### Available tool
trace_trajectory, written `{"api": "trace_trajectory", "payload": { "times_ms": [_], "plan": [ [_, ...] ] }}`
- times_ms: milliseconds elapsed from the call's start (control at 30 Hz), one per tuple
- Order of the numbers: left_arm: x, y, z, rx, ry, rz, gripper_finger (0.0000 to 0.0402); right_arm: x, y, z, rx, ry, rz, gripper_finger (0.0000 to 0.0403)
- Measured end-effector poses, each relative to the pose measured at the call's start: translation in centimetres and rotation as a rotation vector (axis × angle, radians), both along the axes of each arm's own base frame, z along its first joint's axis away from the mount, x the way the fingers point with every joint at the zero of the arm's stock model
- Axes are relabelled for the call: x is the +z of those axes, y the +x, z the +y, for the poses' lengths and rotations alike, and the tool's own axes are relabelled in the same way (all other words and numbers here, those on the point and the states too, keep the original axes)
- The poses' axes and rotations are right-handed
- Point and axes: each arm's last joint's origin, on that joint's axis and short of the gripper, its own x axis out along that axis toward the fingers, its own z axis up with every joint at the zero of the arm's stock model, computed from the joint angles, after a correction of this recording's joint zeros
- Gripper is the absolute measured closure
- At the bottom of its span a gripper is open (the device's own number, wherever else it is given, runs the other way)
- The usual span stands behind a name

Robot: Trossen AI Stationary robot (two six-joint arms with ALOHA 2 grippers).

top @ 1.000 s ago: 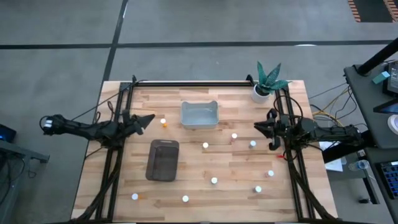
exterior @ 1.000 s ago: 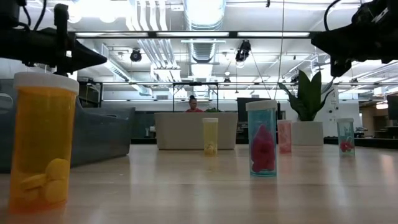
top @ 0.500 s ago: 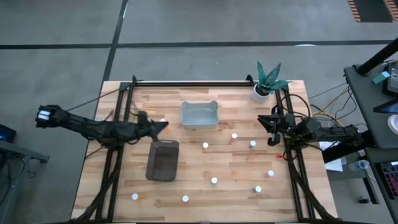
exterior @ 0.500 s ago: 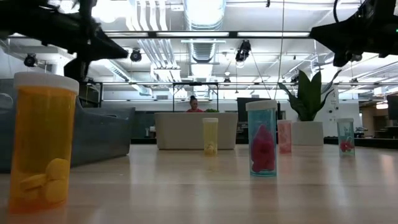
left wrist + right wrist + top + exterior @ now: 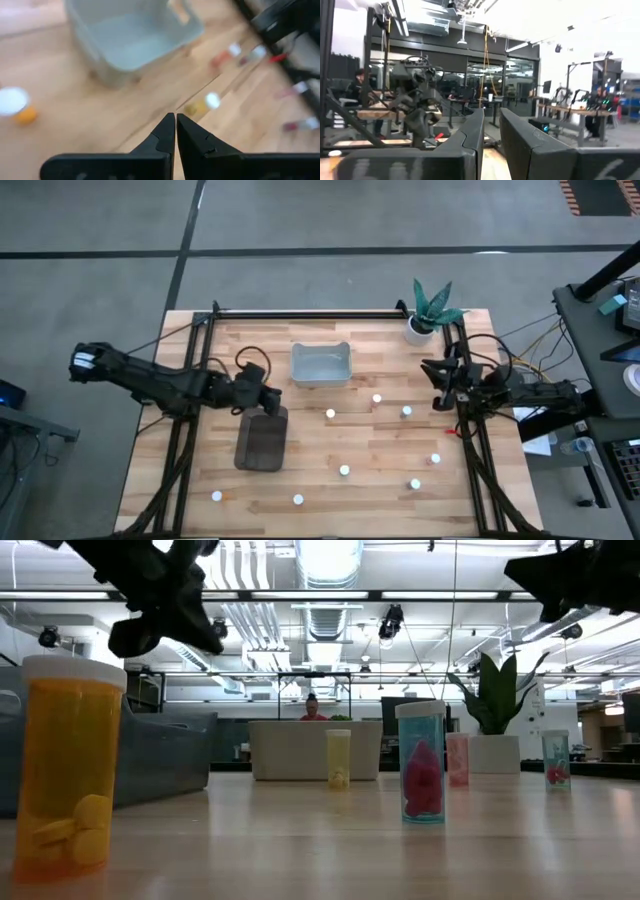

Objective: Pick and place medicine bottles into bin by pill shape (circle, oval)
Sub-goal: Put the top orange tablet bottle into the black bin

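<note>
Hovering above the dark bin's (image 5: 262, 438) rim, left gripper (image 5: 272, 398).

Two dark jointed arms, black looping cables, tapered black claws — left claw (image 5: 175, 119), right claw (image 5: 491, 116)

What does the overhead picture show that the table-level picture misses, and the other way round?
Only the overhead view shows both bins from above, the light grey bin and the dark bin, plus the white caps of the bottles scattered across the table. Only the table-level view shows pills inside the bottles, such as yellow ones in the orange bottle, and a person in the room behind. Both show the plant and both arms.
</note>
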Motion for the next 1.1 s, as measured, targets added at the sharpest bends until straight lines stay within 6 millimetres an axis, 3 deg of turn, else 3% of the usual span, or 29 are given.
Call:
{"api": "trace_trajectory", "payload": {
  "times_ms": [233, 500, 733, 933, 1100],
  "plan": [
    [1.1, 0.7, 0.9, -0.031, -0.150, 0.245, 0.0401, 0.9, -0.3, 0.0, -0.027, -0.067, -0.008, 0.0351],
    [1.8, 0.8, 4.7, 0.073, -0.200, 0.471, 0.0401, 0.8, -0.1, 0.0, -0.032, -0.081, 0.014, 0.0351],
    [0.9, 0.9, 8.3, 0.138, -0.198, 0.546, 0.0401, 0.7, 0.0, 0.0, -0.035, -0.091, 0.029, 0.0351],
    [-0.3, 1.2, 10.1, 0.158, -0.213, 0.603, 0.0400, 0.6, 0.0, 0.0, -0.039, -0.102, 0.046, 0.0351],
    [-1.3, 1.7, 10.6, 0.150, -0.227, 0.647, 0.0358, 0.6, 0.0, 0.0, -0.039, -0.102, 0.046, 0.0351]
  ]
}}
